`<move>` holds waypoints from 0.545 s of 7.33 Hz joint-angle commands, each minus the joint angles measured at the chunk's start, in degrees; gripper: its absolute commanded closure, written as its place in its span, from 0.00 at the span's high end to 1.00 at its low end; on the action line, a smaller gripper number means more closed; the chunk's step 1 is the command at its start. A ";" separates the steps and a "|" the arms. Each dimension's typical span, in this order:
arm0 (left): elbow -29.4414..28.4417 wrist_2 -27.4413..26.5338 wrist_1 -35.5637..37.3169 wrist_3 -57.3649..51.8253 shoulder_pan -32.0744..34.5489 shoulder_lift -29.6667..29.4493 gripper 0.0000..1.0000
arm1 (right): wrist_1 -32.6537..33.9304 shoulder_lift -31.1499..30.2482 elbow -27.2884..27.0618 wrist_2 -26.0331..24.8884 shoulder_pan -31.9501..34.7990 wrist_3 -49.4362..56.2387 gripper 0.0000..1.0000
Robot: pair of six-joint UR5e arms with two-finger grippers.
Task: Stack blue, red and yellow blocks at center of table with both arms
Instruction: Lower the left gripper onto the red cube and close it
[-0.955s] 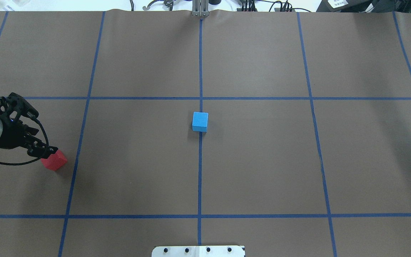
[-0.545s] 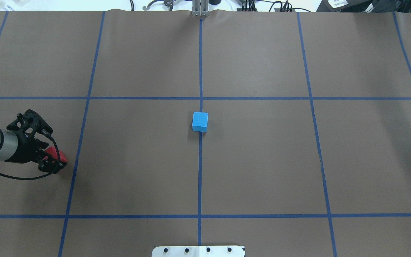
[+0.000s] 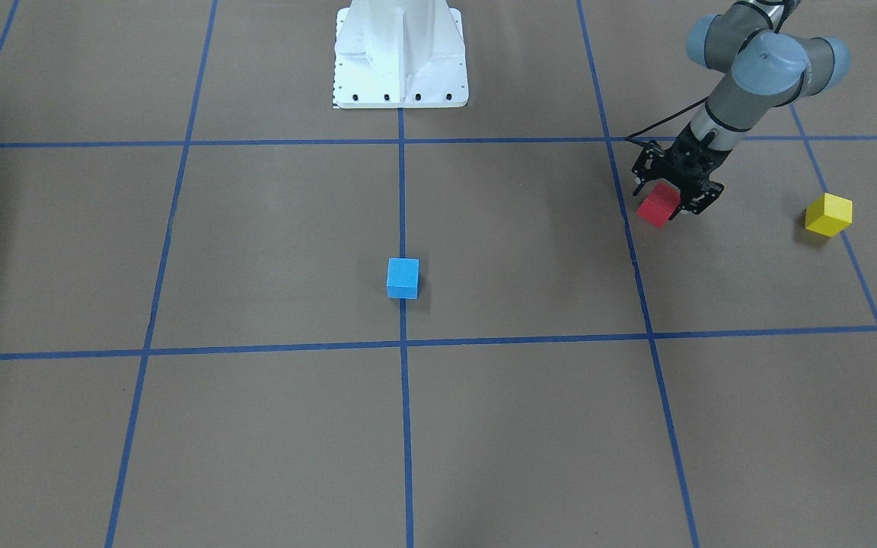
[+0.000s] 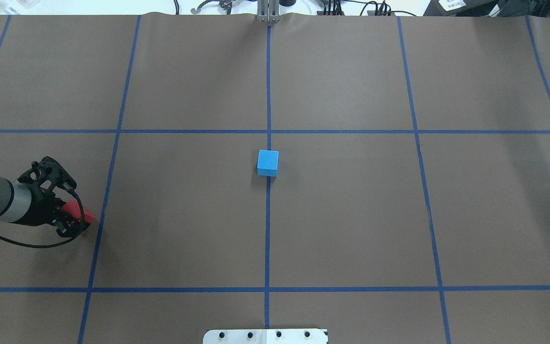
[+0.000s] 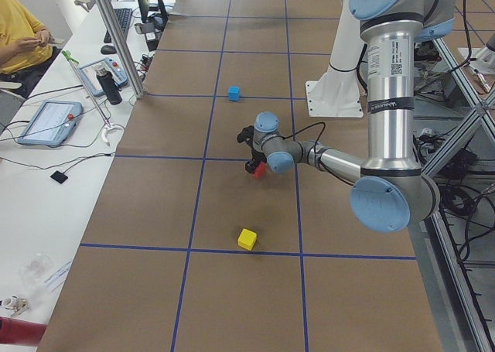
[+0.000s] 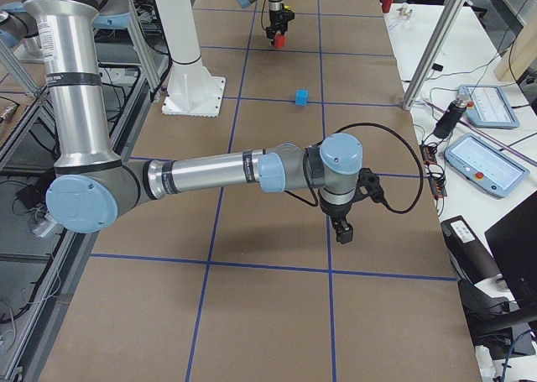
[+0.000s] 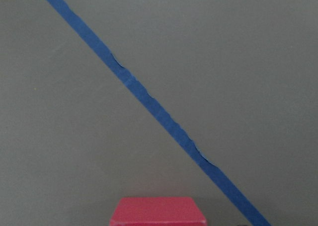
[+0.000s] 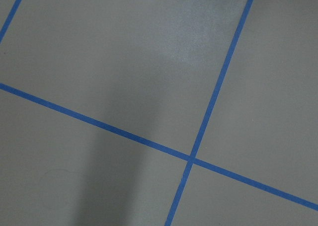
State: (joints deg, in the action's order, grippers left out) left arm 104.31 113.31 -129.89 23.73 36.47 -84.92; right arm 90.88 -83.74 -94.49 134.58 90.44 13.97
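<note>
Your left gripper (image 3: pixel 668 199) straddles the red block (image 3: pixel 655 206), well apart from the blue block (image 3: pixel 403 277); it is not clamped yet, so pinch this likely light, stiff cube's flat sides.

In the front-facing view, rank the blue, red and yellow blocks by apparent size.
1. yellow block: slightly largest, seen cornerwise.
2. red block: near yellow's size, unsure, since the left tool hides part.
3. blue block: narrowest, seen square-on.

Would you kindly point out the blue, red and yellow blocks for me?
blue cube block (image 3: pixel 403 269): exterior front-facing view, on its top face.
red cube block (image 3: pixel 656 205): exterior front-facing view, middle of its visible part.
yellow cube block (image 3: pixel 830 205): exterior front-facing view, on its top face.
</note>
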 commanded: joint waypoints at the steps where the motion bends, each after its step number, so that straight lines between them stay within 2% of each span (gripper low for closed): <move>1: 3.07 1.90 0.77 0.44 0.35 -0.16 0.00 | 0.09 -0.29 0.53 -0.10 0.00 0.00 1.00; 2: 4.31 4.52 3.91 0.79 2.45 -0.59 0.00 | 0.44 -0.20 0.89 -0.36 0.00 -0.87 1.00; 4: 8.09 4.90 17.23 10.05 5.27 -8.28 0.00 | 0.70 -1.51 2.81 -0.54 0.70 -2.53 1.00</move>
State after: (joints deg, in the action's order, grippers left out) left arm 110.02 117.67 -120.91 27.71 40.34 -88.44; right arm 91.44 -84.33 -92.92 134.25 90.64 12.82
